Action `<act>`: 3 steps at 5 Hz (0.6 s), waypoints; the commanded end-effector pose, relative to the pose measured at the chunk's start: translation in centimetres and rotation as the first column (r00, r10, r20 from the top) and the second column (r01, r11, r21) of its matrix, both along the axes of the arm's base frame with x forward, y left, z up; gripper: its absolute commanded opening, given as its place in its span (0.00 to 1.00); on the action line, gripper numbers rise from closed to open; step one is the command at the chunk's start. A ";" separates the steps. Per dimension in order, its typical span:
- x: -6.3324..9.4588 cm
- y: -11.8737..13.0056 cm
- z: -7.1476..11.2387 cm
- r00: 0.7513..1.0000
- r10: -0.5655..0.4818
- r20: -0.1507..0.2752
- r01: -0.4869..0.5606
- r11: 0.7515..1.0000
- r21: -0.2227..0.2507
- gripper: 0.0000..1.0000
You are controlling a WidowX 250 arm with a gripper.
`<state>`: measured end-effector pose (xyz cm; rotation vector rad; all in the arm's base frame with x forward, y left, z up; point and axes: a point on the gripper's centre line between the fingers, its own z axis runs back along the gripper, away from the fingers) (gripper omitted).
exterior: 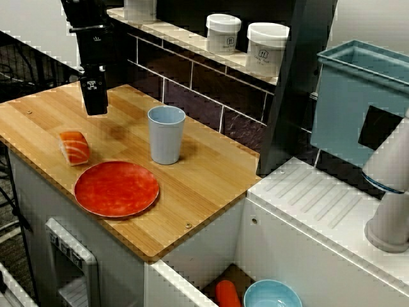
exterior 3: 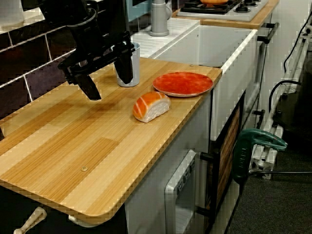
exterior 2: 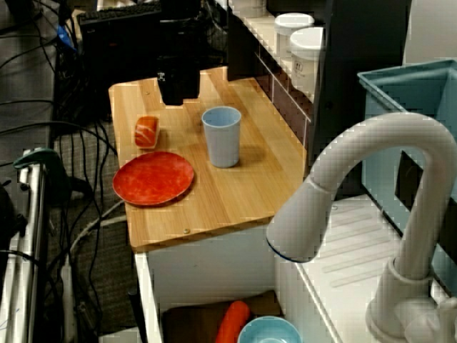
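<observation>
A black robot arm [exterior 3: 90, 24] hangs over a wooden bench [exterior 3: 73, 146], toward its tiled back edge. Its jaws point down, spread wide apart, holding nothing and clear of the wood. Nearest them, a piece of salmon nigiri [exterior 3: 151, 106] lies near the front edge. A red plate [exterior 3: 183, 84] sits just beside it, toward the sink-end corner. A pale blue cup [exterior: 166, 134] stands upright mid-bench, behind the plate.

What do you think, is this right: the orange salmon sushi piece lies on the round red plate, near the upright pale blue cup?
Not quite. The orange salmon sushi piece lies on the wooden counter beside the round red plate, not on it; the low side view shows this. The pale blue cup is upright.
</observation>
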<state>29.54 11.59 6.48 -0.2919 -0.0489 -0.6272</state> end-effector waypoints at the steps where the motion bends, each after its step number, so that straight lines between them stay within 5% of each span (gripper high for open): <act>1: 0.3 0.3 1.4 0.999 0.000 0.039 -0.001 1.000 0.017 1.00; 3: -1.3 -0.2 2.8 0.986 -0.129 0.108 0.129 0.992 0.003 1.00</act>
